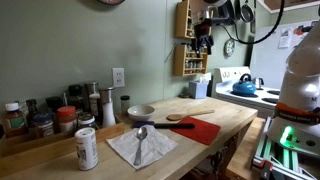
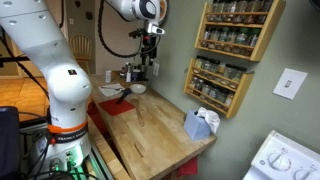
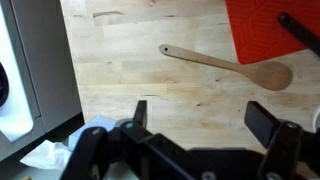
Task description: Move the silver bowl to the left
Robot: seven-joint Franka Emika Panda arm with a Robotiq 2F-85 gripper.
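The silver bowl [image 1: 141, 111] sits on the wooden counter behind a napkin, and shows small at the counter's far end in an exterior view [image 2: 138, 88]. It is at the right edge of the wrist view. My gripper [image 1: 203, 40] hangs high above the counter, well clear of the bowl, and also shows in an exterior view [image 2: 150, 52]. In the wrist view the gripper [image 3: 200, 115] is open and empty, over bare wood near the wooden spoon [image 3: 235, 65].
A metal spoon [image 1: 140, 134] lies on a white napkin [image 1: 150, 148]. A red mat [image 1: 203, 129] and the wooden spoon [image 1: 181, 118] lie beside the bowl. A can [image 1: 87, 148], spice jars [image 1: 40, 118], a crumpled cloth [image 2: 200, 122] and a stove with a blue kettle [image 1: 243, 87] surround them.
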